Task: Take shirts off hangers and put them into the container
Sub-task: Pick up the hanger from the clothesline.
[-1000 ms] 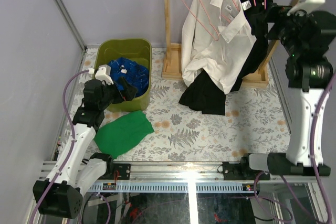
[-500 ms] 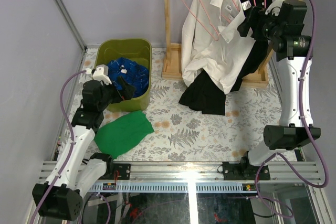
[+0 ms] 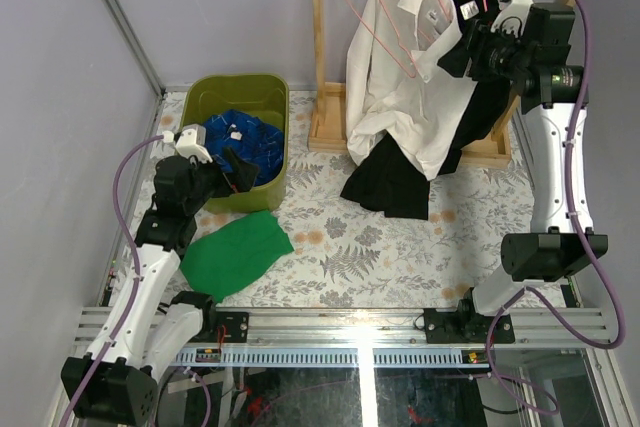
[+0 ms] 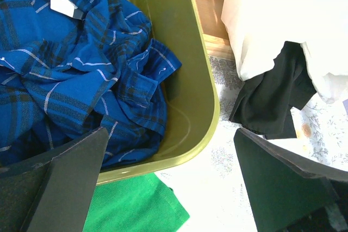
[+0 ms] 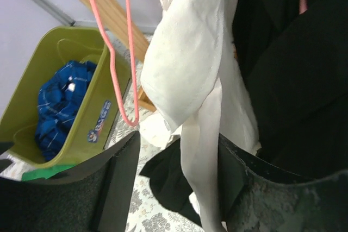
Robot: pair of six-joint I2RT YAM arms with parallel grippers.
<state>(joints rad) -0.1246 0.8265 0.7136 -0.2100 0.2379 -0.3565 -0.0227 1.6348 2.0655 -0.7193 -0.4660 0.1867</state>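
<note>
The white shirt (image 3: 410,97) is hanging on the rack (image 3: 318,37), draped over a pink hanger (image 5: 112,66). Black shirts (image 3: 395,187) are hanging behind it and trailing onto the bench (image 3: 400,247) at the rack's foot. I am holding my right gripper (image 5: 178,139) up against the rack's front. Its fingers are standing partly spread on either side of a hanging fold of the white shirt, and a gap is showing beside the cloth. The blue shirt (image 3: 245,142) is lying crumpled in the container (image 3: 232,82), just left of the rack's base. My left gripper (image 3: 238,169) is hovering fully spread over the container's near rim. A green cloth (image 3: 235,252) is lying farther from the rack.
</note>
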